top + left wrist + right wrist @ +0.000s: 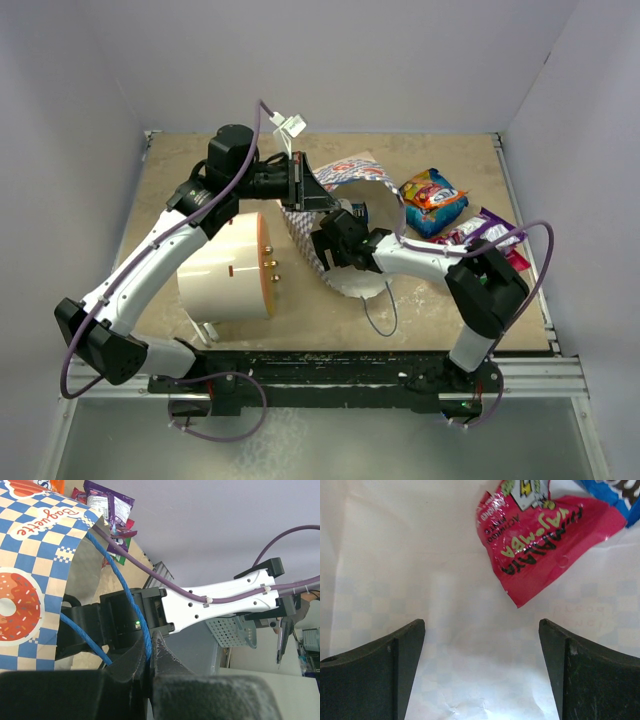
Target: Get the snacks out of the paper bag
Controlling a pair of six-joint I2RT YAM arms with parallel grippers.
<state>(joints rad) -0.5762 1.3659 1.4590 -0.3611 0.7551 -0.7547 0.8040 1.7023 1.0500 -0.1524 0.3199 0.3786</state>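
Observation:
The blue-and-white checkered paper bag (303,238) lies on its side mid-table, mouth toward the near edge. My left gripper (298,186) is shut on its thin blue cord handle (120,575), holding the bag's upper side up; the bag's donut print (15,605) shows beside it. My right gripper (336,243) is open inside the bag. Its view shows the white bag lining (420,555), a red-pink packet (540,540) just ahead of the open right gripper (481,626), and a blue packet's corner (615,490). The jaws touch nothing.
A blue-and-orange packet (432,200), purple packets (490,230) and a pink one (517,262) lie on the table right of the bag. A big white cylinder with a tan face (225,265) stands left of the bag. Walls enclose the table.

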